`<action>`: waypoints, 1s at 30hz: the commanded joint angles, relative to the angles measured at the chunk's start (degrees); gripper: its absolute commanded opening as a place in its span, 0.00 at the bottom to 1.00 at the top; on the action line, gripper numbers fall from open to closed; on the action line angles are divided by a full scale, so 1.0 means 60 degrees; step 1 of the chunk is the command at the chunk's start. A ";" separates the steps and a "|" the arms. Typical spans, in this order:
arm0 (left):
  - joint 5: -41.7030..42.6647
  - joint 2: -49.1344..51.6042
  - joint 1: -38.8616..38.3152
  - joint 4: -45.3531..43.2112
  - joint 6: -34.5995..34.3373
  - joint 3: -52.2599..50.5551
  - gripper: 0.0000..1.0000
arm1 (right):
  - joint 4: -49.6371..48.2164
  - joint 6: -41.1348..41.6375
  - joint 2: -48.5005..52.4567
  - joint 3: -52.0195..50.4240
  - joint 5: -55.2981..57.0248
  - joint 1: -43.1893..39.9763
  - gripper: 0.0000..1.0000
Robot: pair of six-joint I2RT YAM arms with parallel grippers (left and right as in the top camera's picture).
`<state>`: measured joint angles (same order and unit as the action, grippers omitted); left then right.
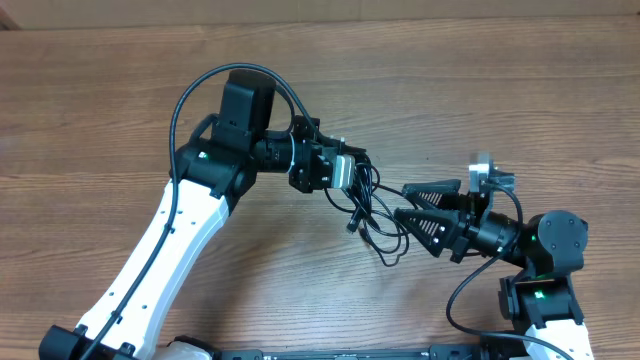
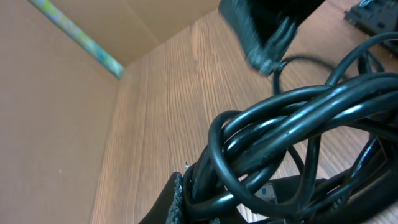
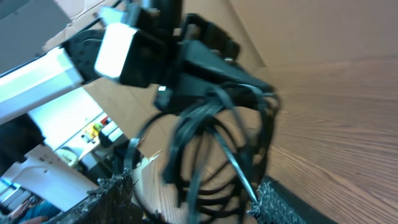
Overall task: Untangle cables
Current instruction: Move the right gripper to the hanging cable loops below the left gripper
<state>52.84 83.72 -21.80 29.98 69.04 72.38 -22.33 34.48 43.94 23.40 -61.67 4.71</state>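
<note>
The cables (image 1: 373,217) are thin black cords bunched in a tangle at the table's middle. My left gripper (image 1: 349,173) is shut on the top of the bunch, and loose loops hang below it. In the left wrist view the knotted cables (image 2: 292,118) fill the lower right of the frame, clamped at my left gripper (image 2: 214,202). My right gripper (image 1: 402,203) reaches in from the right, open, with its fingers on either side of the hanging loops. In the right wrist view the cables (image 3: 202,134) pass through my right gripper (image 3: 193,199); one strand lies against the right fingertip (image 3: 273,199).
Both arms work over a wooden table (image 1: 120,120). The white left arm (image 1: 175,245) crosses the front left, with its own thick black cable (image 1: 190,95) looping above it. The right arm's base (image 1: 540,295) stands at the front right. A cardboard wall (image 2: 56,124) borders the table.
</note>
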 commanded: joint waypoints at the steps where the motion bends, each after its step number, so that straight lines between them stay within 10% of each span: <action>1: -0.0466 0.0270 -0.0157 -0.0040 0.0036 0.0175 0.04 | -0.0186 0.0040 -0.0004 0.0204 0.0033 0.0244 0.64; 12: -0.1781 0.0474 -0.1195 -0.0521 -0.0076 0.0175 0.04 | -0.0302 0.0036 -0.0004 0.0204 0.0095 0.0412 0.64; 30: -0.2699 0.0474 -0.1508 -0.2317 -0.3486 0.0175 0.04 | -0.0229 0.0036 0.0029 0.0204 0.0095 0.0412 0.64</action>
<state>36.14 86.50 -30.41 17.06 53.95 72.38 -23.75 34.50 43.94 23.40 -61.10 6.85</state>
